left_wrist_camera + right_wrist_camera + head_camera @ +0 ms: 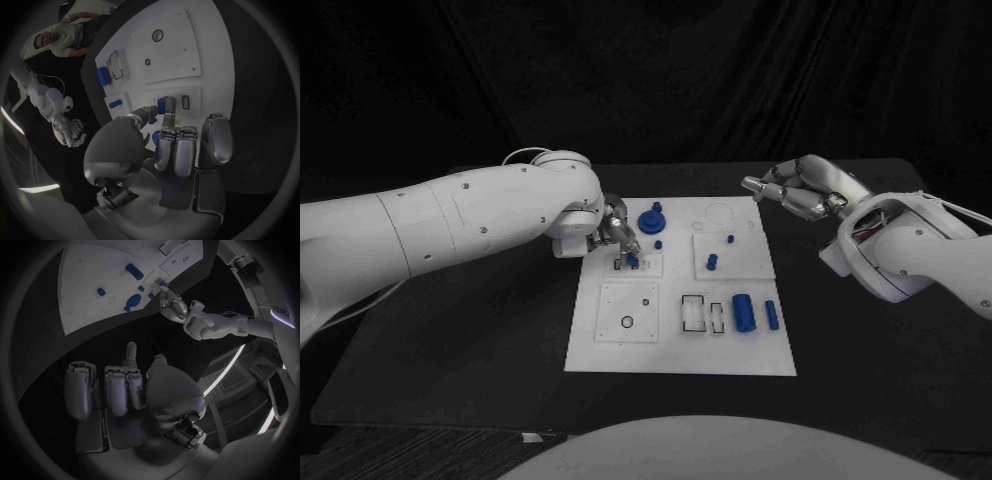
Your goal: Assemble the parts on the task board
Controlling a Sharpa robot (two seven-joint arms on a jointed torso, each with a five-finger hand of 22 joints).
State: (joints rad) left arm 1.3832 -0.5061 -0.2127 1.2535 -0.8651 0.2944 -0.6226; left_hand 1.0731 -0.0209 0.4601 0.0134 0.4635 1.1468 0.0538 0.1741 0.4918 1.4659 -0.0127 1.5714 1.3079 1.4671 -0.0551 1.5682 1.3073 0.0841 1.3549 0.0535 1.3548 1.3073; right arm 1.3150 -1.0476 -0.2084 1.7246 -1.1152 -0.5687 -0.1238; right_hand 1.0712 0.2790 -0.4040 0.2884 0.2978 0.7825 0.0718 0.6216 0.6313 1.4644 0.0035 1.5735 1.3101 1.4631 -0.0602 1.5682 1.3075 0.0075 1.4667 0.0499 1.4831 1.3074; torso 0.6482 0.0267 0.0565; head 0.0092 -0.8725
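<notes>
One small blue part [633,259] is what your left hand [617,234] is pinching right now: the left wrist view shows that part [165,105] caught between the thumb and a fingertip, with the other fingers [178,150] curled alongside. You have it down at a small oblong plate near the far left corner of the board [733,362], beside a dark slot [185,101]; whether it is seated or just touching there, you cannot tell.

Several more blue parts sit on the board. A round knob-shaped piece [652,220] stands just beyond your left hand. Two short pegs [730,238] [711,262] stand upright on the far right square plate. Two cylinders lie side by side toward the near right: a thick one [743,311] and a thin one [772,315], just right of a pair of open rectangular frames [694,313]. A larger square plate with a small ring [627,322] occupies the near left of the board.

Your right hand [800,187] hangs in the air beyond the board's far right corner, well apart from every part; its fingers [115,387] are loosely bent and hold nothing.

The board lies flat in the middle of the black tabletop [459,350].
</notes>
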